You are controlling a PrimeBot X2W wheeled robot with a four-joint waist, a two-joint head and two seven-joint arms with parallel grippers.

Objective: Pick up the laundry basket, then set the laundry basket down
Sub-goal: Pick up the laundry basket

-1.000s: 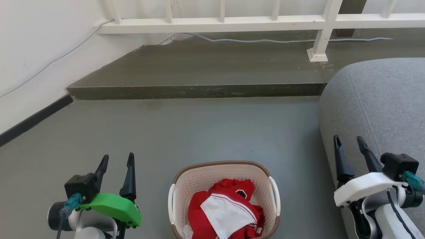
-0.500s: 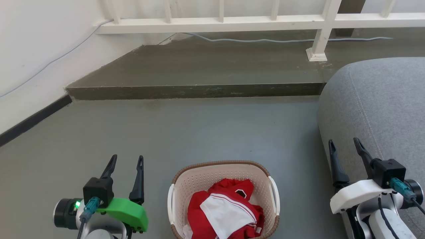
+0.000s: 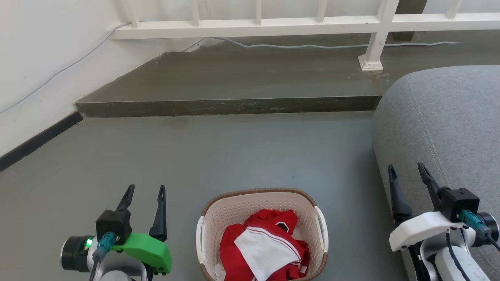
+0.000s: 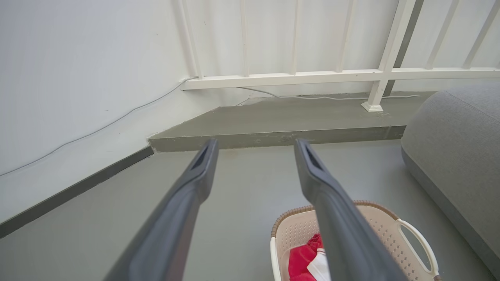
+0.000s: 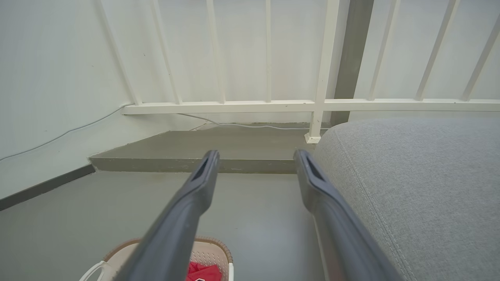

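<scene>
The laundry basket (image 3: 234, 208) stands on the grey floor at the bottom centre of the head view, cream with perforated walls, a brown rim and white side handles. Red and white clothes (image 3: 265, 249) lie in it. My left gripper (image 3: 145, 189) is open to the basket's left, apart from it. My right gripper (image 3: 406, 168) is open to its right, beside the sofa. In the left wrist view the laundry basket (image 4: 375, 222) shows behind my right finger (image 4: 332, 207). The right wrist view catches the laundry basket's rim (image 5: 222, 249) at the bottom.
A grey sofa (image 3: 449, 125) fills the right side, close to my right arm. A raised concrete step (image 3: 234, 105) runs across ahead, with a white railing (image 3: 273, 25) and a cable (image 3: 312, 47) behind. A white wall (image 3: 39, 58) with dark skirting bounds the left.
Both arms have rotated at the wrist; the left gripper has drifted right toward the basket. The camera has tilted a little. The basket has stayed in place.
</scene>
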